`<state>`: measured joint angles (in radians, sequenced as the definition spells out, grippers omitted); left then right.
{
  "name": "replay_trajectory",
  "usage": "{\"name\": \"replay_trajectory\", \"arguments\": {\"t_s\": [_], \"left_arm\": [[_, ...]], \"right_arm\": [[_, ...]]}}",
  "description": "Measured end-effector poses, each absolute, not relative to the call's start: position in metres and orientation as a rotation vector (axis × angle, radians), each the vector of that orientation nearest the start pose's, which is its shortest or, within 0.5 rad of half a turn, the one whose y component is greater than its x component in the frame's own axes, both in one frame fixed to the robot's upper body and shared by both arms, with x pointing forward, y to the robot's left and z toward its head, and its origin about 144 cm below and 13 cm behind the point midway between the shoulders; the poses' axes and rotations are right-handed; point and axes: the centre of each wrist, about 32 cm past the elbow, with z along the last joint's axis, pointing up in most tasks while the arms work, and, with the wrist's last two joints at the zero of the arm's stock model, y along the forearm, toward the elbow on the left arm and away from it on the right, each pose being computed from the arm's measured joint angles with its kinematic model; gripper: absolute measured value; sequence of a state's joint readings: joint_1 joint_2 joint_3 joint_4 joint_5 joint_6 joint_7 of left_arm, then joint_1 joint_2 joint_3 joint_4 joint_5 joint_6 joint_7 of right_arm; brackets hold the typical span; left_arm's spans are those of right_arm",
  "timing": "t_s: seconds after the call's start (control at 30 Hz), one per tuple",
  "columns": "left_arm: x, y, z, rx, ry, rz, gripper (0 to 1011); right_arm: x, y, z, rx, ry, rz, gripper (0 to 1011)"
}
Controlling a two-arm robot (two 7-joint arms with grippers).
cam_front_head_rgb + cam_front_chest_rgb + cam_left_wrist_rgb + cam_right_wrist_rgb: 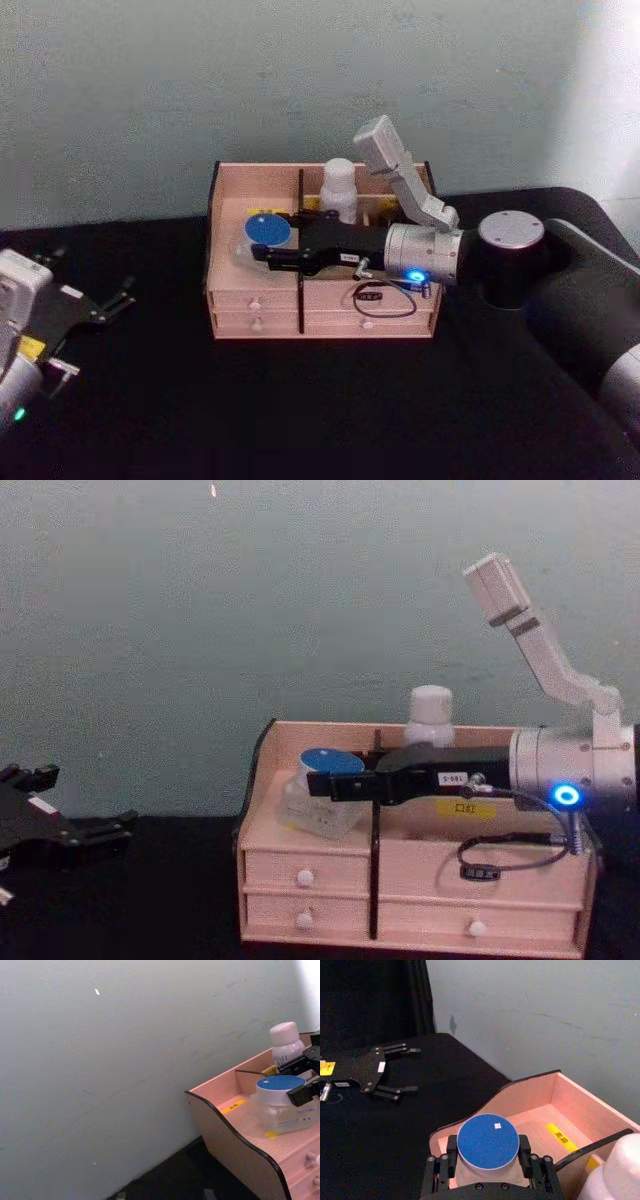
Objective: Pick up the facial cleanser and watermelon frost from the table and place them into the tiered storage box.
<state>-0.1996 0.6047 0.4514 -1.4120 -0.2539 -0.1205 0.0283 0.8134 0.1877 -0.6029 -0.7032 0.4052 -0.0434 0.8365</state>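
Observation:
The watermelon frost, a clear jar with a blue lid, is in the left upper compartment of the tiered storage box. It leans a little in the chest view. My right gripper reaches in from the right and is shut on the jar, one finger on each side just below the lid. The facial cleanser stands upright in the back compartment, right of the divider. My left gripper rests open and empty at the table's left edge.
The box stands on a black table close to a pale wall. A black cable loop from my right wrist hangs in front of the right drawers. White drawer knobs face me.

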Motion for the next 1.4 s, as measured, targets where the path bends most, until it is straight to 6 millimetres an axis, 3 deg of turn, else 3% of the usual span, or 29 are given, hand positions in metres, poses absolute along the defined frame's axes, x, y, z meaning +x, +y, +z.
{"name": "replay_trajectory", "arguments": {"t_s": [0.4,0.77,1.4], "left_arm": [[0.4886,0.3097,1.1398,0.304,-0.285,1.248,1001],[0.4886,0.3097,1.1398,0.304,-0.285,1.248,1001],[0.4886,0.3097,1.1398,0.304,-0.285,1.248,1002]], "right_arm": [[0.6497,-0.2115,1.1879,-0.193,0.049,-0.492,733],[0.6495,-0.2116,1.1877,-0.192,0.049,-0.491,1002],[0.6401,-0.2176,1.1952,-0.140,-0.009,-0.480,1002]]}}
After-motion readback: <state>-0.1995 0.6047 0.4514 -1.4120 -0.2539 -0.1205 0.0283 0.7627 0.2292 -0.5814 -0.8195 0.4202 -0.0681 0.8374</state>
